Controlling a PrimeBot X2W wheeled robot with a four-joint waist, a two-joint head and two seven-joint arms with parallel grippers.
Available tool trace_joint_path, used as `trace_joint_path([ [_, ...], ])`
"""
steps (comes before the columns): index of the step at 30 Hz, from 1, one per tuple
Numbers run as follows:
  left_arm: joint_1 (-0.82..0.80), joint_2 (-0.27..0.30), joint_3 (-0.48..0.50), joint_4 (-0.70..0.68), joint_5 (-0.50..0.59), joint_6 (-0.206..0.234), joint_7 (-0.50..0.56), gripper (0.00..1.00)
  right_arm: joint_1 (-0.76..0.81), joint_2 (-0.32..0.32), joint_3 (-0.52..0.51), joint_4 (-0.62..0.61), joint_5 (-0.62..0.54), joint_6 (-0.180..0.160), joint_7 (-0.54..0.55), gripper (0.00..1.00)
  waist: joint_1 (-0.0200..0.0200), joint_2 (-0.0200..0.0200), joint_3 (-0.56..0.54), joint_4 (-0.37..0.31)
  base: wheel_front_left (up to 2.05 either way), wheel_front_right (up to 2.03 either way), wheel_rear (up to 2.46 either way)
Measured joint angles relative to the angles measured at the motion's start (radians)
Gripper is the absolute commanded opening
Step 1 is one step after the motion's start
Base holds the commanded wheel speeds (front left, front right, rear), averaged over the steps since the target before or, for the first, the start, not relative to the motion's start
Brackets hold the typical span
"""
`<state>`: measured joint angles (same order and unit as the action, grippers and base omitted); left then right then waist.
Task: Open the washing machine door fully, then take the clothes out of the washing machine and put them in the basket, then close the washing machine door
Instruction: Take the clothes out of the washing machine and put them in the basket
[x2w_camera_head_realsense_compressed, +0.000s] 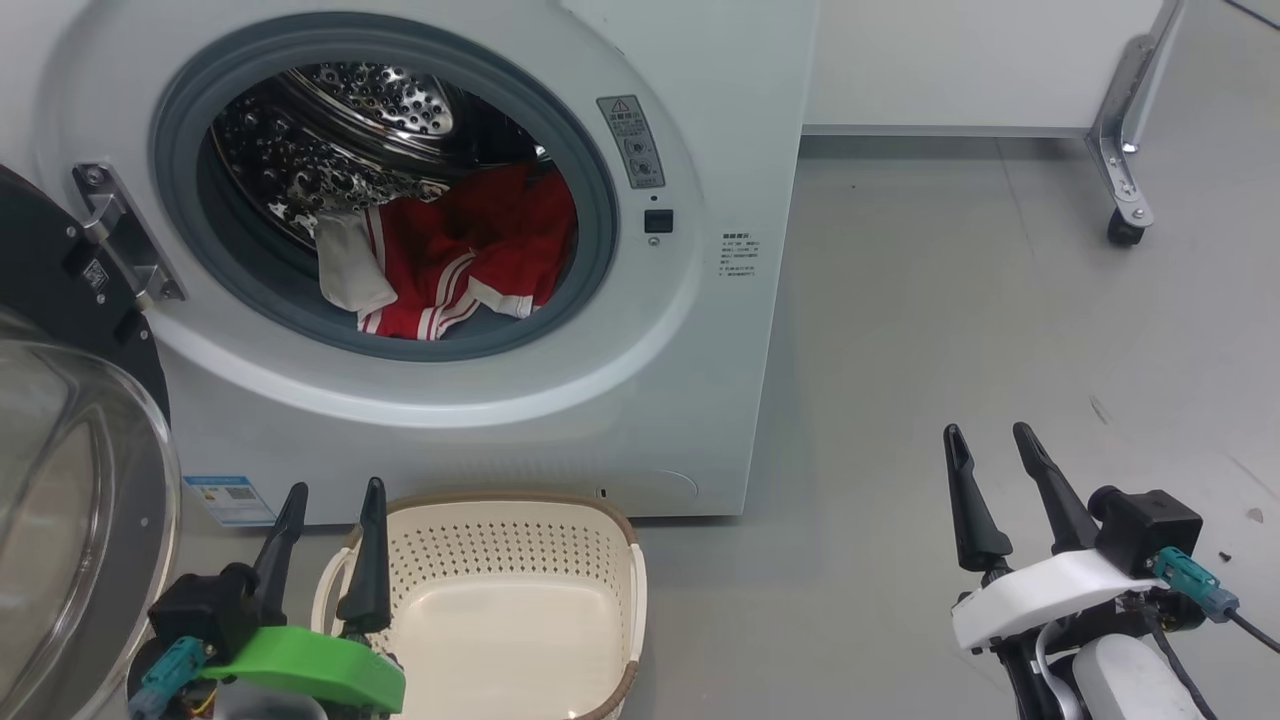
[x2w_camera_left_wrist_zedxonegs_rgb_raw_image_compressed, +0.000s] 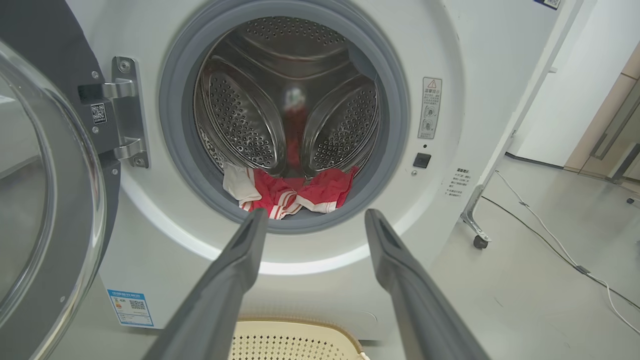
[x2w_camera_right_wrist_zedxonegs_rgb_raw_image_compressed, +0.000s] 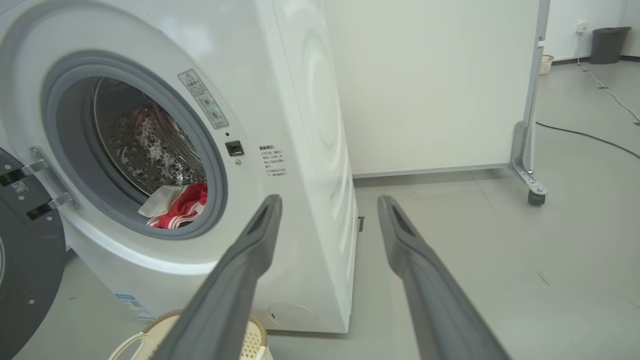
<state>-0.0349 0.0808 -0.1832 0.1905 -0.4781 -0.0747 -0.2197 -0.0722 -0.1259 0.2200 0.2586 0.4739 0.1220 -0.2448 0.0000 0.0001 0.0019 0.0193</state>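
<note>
The washing machine door (x2w_camera_head_realsense_compressed: 90, 500) stands wide at left; the clothes (x2w_camera_head_realsense_compressed: 470, 260) heap at the near lip of the washing machine (x2w_camera_head_realsense_compressed: 700, 380), above the empty basket (x2w_camera_head_realsense_compressed: 620, 530); left gripper (x2w_camera_head_realsense_compressed: 336, 488) and right gripper (x2w_camera_head_realsense_compressed: 988, 430) hang spread, empty. Best pinch the bunched red fabric deep and lift it clear of the grey seal (x2w_camera_head_realsense_compressed: 597, 200); garment count is unclear, and the door's left part is cut off.

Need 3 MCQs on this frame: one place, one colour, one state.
1. The clothes lie in or on: A the floor, B the drum, C the basket.
2. The clothes are mostly: A red, B blue, C black.
3. The door is: A shut, B off its hinge, C open.

Key:
- 1 B: the heap sits on the drum's perforated steel.
- 2 A: the fabric is red with white stripes.
- 3 C: the door hangs swung out at the left, leaving the drum exposed.
</note>
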Motion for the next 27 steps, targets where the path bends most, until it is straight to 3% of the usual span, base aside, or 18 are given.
trace_joint_path([
  [14, 0.015, -0.001, 0.003, 0.0, -0.024, -0.001, 0.005, 1.0, 0.0, 0.0, 0.007, 0.006, 0.0, 0.0, 0.0, 1.0, 0.0, 0.0, -0.005, 0.002, 0.75, -0.75, 0.0],
  [27, 0.015, 0.002, -0.008, 0.0, -0.02, -0.002, 0.007, 1.0, 0.0, 0.001, 0.011, 0.008, 0.0, 0.0, 0.0, 1.0, 0.0, 0.0, -0.007, 0.0, 0.16, -0.16, 0.0],
])
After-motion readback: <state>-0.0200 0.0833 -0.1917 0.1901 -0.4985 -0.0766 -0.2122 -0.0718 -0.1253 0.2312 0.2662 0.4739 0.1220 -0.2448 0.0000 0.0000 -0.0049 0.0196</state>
